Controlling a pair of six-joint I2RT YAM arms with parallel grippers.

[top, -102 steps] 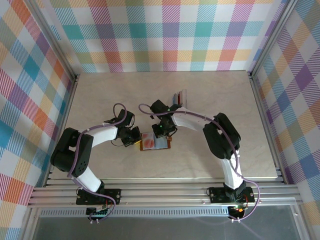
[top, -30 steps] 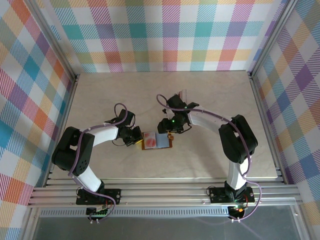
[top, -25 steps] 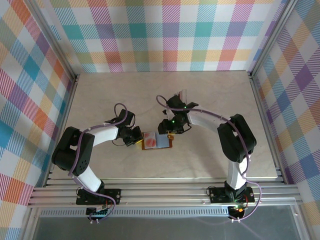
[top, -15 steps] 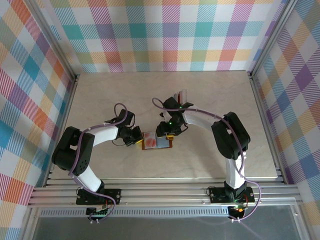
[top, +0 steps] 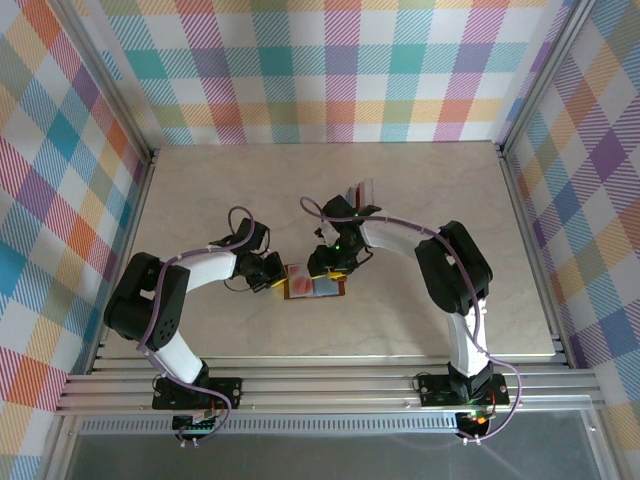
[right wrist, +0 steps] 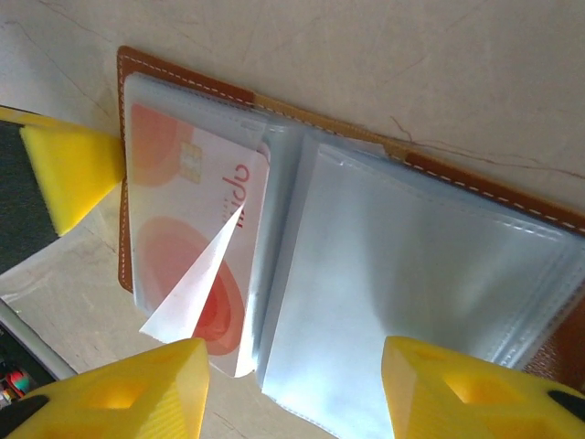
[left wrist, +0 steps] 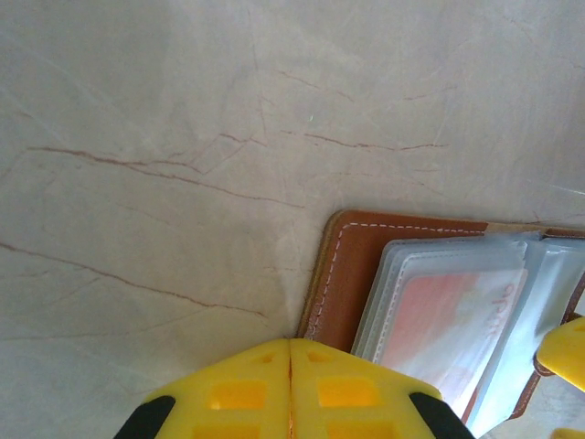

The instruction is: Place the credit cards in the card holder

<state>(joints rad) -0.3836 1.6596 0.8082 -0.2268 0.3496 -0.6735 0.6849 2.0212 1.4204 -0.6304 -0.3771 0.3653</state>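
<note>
Right gripper [right wrist: 291, 389] is released: jaws spread apart, poised low over the open card holder [right wrist: 411, 274], nothing between the fingers. In the top view we see it [top: 328, 262] at the holder's far edge, wrist pointing down.

Left gripper [left wrist: 291, 393] is clenched, pads pressed flat together with nothing between them. Its tip sits at the left edge of the card holder [left wrist: 343, 265]. From the right wrist camera we see one yellow left-gripper finger [right wrist: 69, 169] touching that same brown edge.

Card holder [top: 314, 282] lies open and flat on the table [top: 200, 180], between the two grippers, clear pockets facing up.

One red card [right wrist: 183, 229] sits in the left-hand pocket; it also shows from the left wrist [left wrist: 439, 311] and as a reddish patch from above [top: 298, 284]. A white triangle lies across it; we can't tell if that is glare or a lifted flap.

The right-hand pocket looks pale blue, and we can't tell whether a card is inside.

The clear tray [top: 358, 192] stands on the table beyond the right wrist, well apart from the holder, with a red edge visible in it.
</note>
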